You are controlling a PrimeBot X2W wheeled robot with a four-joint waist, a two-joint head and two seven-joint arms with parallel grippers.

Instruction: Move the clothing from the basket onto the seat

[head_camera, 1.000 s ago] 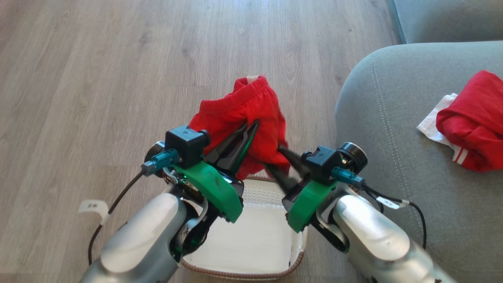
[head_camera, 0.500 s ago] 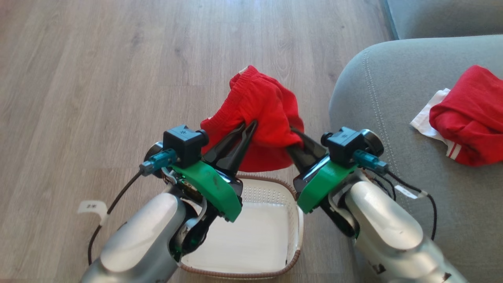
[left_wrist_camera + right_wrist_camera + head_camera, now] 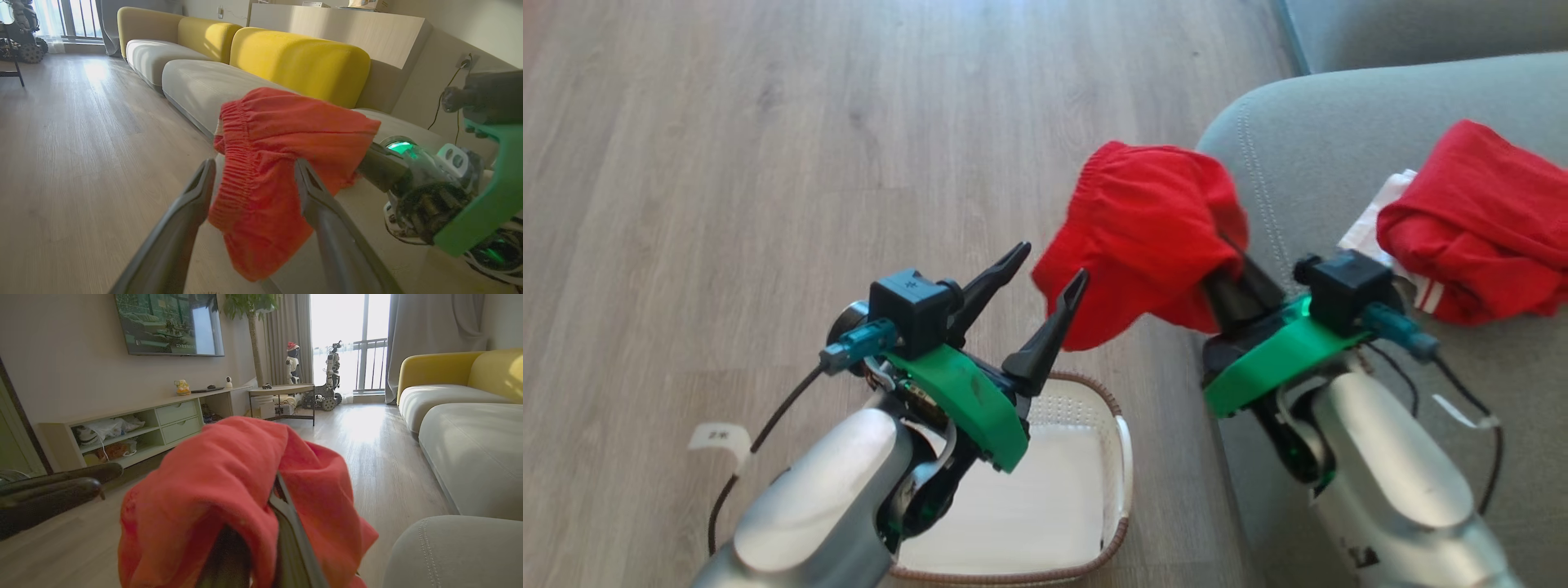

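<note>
Hanging clothing point(image 3: 1143, 245) near seat point(image 3: 1298, 163) edge

Home living room, yellow sofa backrests point(image 3: 298, 61), wall television point(image 3: 169, 322), wooden floor point(image 3: 768, 163)

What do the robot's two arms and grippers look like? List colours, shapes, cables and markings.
Both forearms are smooth silver-grey shells. Each wrist carries a bright green bracket topped by a black box camera with a teal connector and a black cable bearing a white tag. The left gripper and right gripper each have two long, dark, tapering fingers.
</note>
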